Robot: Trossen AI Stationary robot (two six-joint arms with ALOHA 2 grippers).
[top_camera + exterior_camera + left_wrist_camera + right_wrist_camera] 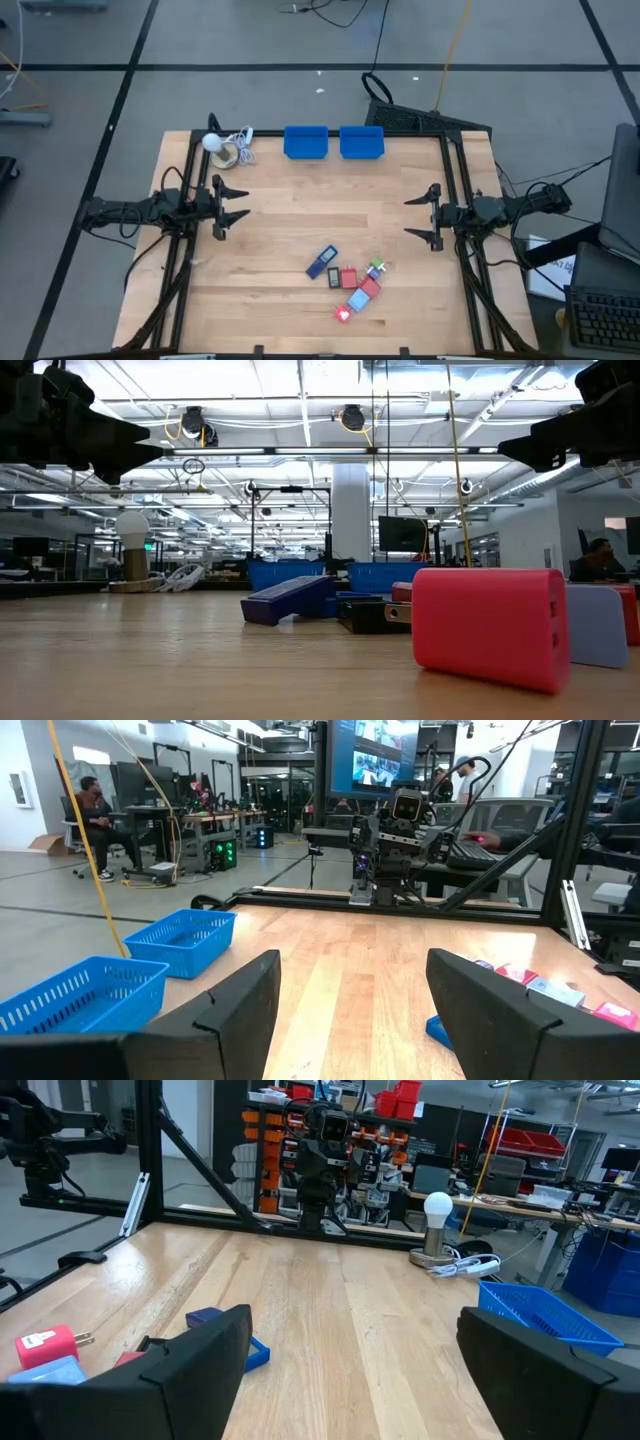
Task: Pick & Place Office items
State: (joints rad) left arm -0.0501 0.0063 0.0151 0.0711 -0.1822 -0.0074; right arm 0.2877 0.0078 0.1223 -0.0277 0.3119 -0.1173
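Observation:
The office items lie in a cluster near the table's near edge: a dark blue rectangle, a smaller dark piece, red blocks, a light blue block and a green-white bit. In the low view a red block lies closest, with the light blue block behind it and the dark blue rectangle tilted on another piece. My left gripper hovers open at the table's left side. My right gripper hovers open at the right side. Both are well apart from the cluster.
Two blue plastic bins stand side by side at the far edge. A white light bulb on a round base with a coiled cord sits at the far left corner. Bare wood lies between the two grippers. A person sits in the room beyond the table.

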